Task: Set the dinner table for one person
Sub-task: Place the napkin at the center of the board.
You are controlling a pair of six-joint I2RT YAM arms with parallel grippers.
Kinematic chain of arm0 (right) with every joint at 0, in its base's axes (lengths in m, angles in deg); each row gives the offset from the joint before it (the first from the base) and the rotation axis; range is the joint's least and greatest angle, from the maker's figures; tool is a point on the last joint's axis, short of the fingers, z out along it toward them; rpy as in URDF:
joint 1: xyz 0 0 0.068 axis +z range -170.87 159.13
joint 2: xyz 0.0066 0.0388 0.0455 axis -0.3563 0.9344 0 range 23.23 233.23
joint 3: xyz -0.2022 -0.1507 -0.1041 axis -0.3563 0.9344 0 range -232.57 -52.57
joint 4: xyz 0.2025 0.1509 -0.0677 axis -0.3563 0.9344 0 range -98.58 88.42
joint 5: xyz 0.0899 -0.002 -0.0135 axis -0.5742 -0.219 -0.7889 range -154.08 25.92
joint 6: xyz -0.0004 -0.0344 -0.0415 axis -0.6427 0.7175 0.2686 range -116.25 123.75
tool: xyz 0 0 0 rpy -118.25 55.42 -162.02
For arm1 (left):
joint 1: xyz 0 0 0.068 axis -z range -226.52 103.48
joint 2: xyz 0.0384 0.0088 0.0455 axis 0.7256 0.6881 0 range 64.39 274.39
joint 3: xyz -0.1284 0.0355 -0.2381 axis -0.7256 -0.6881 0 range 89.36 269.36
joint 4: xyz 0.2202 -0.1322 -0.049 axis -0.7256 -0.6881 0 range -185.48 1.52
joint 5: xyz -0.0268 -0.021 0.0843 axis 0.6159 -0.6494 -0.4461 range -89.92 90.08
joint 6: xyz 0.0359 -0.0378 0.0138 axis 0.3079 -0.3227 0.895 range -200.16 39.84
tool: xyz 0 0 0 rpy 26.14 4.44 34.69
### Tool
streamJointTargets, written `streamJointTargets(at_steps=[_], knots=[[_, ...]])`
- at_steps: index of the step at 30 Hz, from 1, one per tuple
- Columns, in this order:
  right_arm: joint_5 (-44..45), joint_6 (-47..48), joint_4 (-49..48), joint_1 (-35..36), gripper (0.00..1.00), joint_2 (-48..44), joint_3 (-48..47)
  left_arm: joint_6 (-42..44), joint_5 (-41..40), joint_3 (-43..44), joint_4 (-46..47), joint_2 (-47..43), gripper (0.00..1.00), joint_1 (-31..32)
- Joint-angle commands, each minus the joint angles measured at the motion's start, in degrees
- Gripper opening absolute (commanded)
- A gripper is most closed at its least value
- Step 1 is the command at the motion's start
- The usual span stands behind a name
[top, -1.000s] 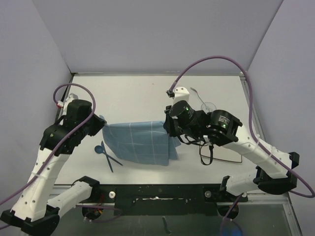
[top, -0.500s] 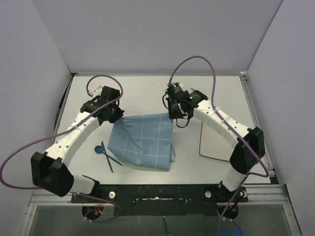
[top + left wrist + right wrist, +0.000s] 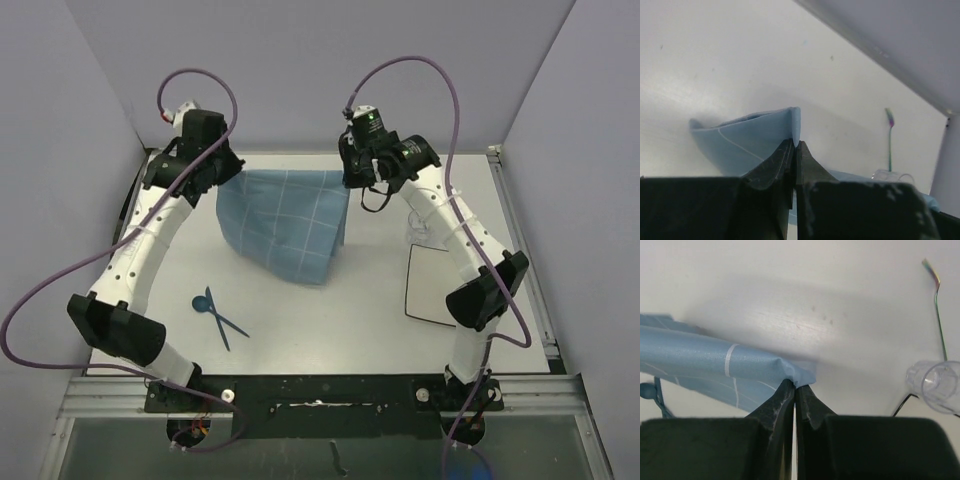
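Note:
A blue cloth mat with a white grid (image 3: pixel 285 225) hangs spread above the white dinner table (image 3: pixel 300 335), held by its two upper corners. My left gripper (image 3: pixel 232 172) is shut on the left corner. In the left wrist view the cloth (image 3: pixel 745 137) folds out from between the closed tips of that gripper (image 3: pixel 795 143). My right gripper (image 3: pixel 347 178) is shut on the right corner. In the right wrist view that gripper (image 3: pixel 796 386) pinches the cloth's (image 3: pixel 700 360) corner. The mat's lower edge droops toward the tabletop.
A blue spoon and a second blue utensil (image 3: pixel 215 312) lie at the front left. A white square plate with a dark rim (image 3: pixel 445 290) sits at the right. A clear glass (image 3: pixel 935 385) and a metal fork (image 3: pixel 938 305) lie at the back right.
Both arms have carried the cloth toward the back. It now hangs stretched between the two grippers.

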State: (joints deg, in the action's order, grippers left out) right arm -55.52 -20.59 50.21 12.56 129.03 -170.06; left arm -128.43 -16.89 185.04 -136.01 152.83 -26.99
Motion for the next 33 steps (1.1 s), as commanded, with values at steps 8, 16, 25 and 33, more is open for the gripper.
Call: streamJointTargets(at_steps=[8,16,25,33], knots=[[4.6,3.3,6.2,-0.7,0.00,-8.8,-3.4,4.8,-3.5,3.8,-2.3,-13.7,0.00,-1.1],[7.4,1.1,9.1,2.5,0.00,-17.3,0.7,1.7,-3.8,-2.2,-7.9,-26.4,0.00,-0.9],[10.8,-1.3,16.6,7.6,0.00,-18.4,-10.9,0.2,-0.1,3.9,-13.2,-28.8,0.00,-0.9],[10.1,-3.0,13.2,9.3,0.00,-20.7,-2.5,0.1,0.1,0.8,-13.5,-30.8,0.00,-0.9]])
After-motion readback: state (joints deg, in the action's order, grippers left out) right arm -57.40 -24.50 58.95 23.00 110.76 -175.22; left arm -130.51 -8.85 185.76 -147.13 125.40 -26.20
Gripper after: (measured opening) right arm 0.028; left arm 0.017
